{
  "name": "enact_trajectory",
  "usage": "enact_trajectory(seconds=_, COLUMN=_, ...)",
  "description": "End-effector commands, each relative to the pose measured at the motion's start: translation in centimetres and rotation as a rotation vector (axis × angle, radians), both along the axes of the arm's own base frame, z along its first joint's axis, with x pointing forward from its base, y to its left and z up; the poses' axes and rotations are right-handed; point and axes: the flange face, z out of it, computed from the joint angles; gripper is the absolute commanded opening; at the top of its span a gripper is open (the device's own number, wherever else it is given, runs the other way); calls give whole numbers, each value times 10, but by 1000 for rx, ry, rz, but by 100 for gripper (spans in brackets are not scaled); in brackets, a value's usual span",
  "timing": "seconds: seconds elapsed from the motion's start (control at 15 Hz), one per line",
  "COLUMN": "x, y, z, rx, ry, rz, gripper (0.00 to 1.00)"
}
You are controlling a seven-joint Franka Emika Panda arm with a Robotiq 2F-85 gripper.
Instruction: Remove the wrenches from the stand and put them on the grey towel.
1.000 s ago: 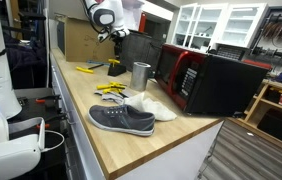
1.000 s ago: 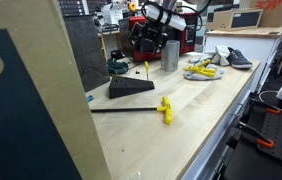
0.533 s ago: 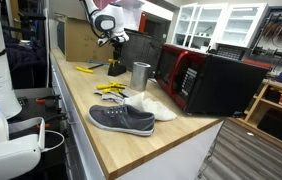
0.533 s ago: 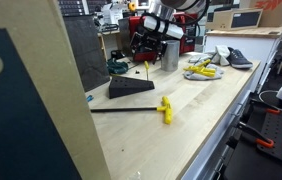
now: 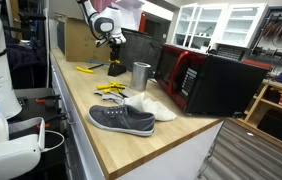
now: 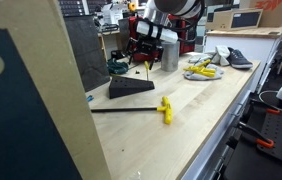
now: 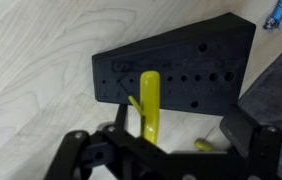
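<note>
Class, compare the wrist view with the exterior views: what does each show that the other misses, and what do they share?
The wrist view shows more clearly the holes in the top of the stand and a yellow wrench standing in one. Only the exterior views show the grey shoe, steel cup, red microwave and yellow tools lying flat. Both show the black stand, the open gripper above it and the wooden counter.
</note>
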Motion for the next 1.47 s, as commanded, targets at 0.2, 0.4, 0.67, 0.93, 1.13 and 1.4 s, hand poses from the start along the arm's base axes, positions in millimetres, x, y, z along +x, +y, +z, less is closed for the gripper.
enact_trajectory(seconds=0.2, x=21, y=11, z=5, rx=-73, ry=8, rz=-93, gripper=100)
enact_trajectory(seconds=0.4, x=26, y=19, z=5, rx=-83, ry=42, rz=-127, gripper=100)
enact_trajectory(seconds=0.67, x=29, y=26, z=5, rx=-77, ry=92, rz=-147, gripper=100)
enact_trajectory(seconds=0.93, x=30, y=25, z=3, rx=-87, ry=141, rz=-155, gripper=100)
enact_trajectory(seconds=1.13, x=27, y=25, z=2, rx=-91, ry=170, rz=-151, gripper=100)
enact_trajectory(seconds=1.4, x=24, y=27, z=0, rx=-92, ry=185, rz=-144, gripper=75)
